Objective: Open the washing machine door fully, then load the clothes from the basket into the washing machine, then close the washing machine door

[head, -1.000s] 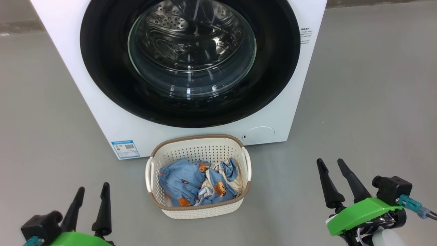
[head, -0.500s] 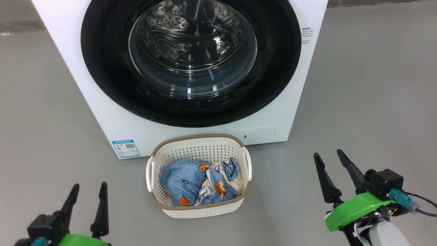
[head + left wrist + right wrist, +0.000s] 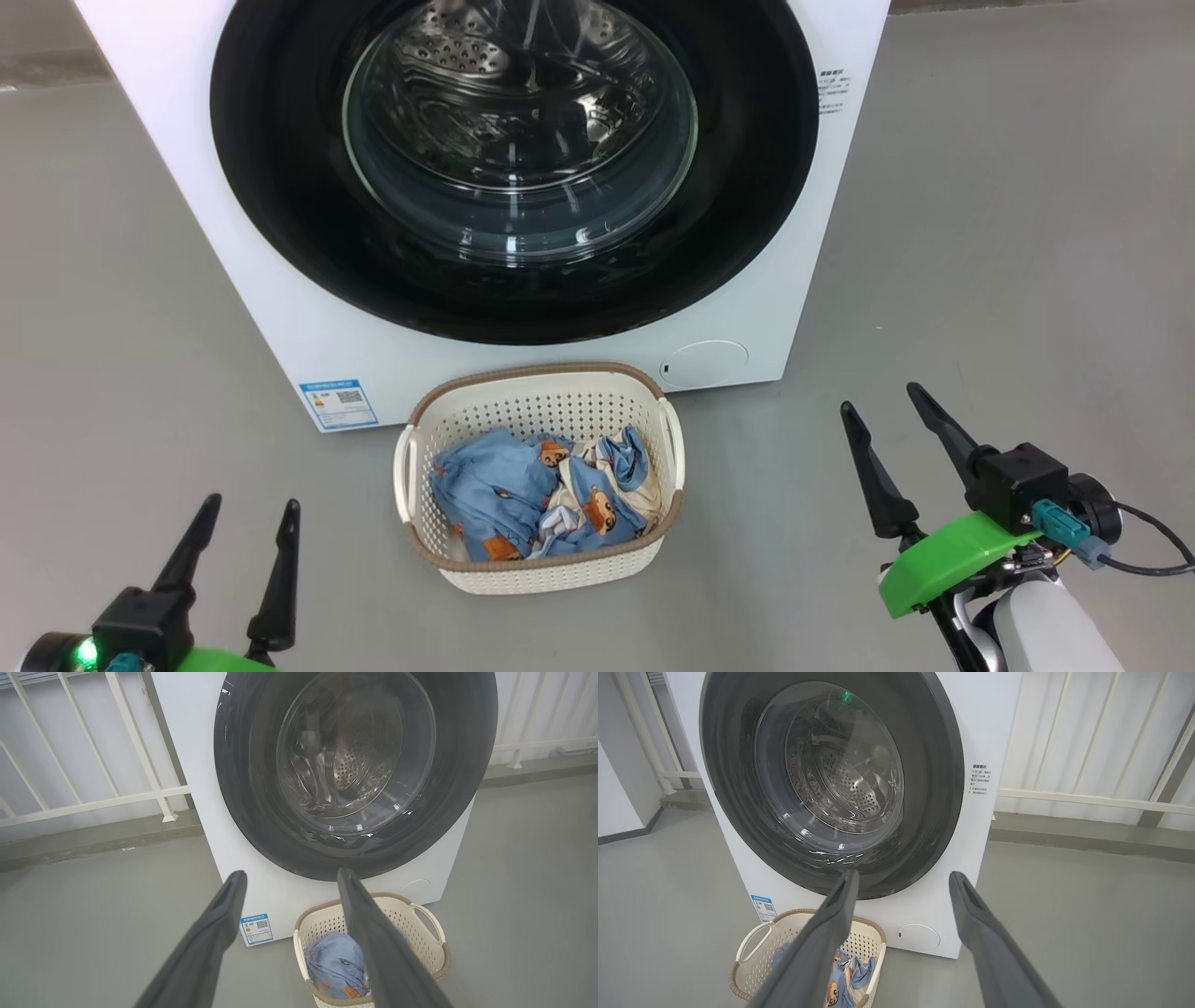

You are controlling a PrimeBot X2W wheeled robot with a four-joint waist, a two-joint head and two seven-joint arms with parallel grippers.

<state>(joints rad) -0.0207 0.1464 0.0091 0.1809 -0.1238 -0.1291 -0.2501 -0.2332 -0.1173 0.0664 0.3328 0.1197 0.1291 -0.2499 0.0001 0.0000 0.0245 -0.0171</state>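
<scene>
- While the washing machine door (image 3: 280, 187) sits closed, its glossy black rim flush against the white front of the washing machine (image 3: 280, 317), the perforated steel drum (image 3: 467, 56) shows through the bulging glass window (image 3: 518, 159).
- The basket (image 3: 537, 571) stands on the grey floor (image 3: 980, 280) just in front of the machine. It is below the door's lower edge, between the blue label sticker (image 3: 338, 403) and the round filter cap (image 3: 705, 364).
- The clothes (image 3: 504, 495) lie bunched inside the basket, below its brown rim. They are light-blue fabric with small brown-orange bears and a cream-white patch toward the right.
- The left pincer (image 3: 252, 504) hovers at the lower left of the head view. Its jaws are spread wide and empty, its fingers point toward the machine, and it is well apart from the basket.
- The right pincer (image 3: 879, 397) hovers at the lower right, jaws likewise wide and holding nothing. It leans slightly leftward, off to the basket's right and clear of it.
- In the left wrist view the two dark fingers (image 3: 233, 896) frame the machine's lower front, and the right-hand one crosses in front of the basket.
- In the right wrist view the fingers frame the door's lower edge and the filter cap. A white railing (image 3: 1087, 798) stands behind the machine.
</scene>
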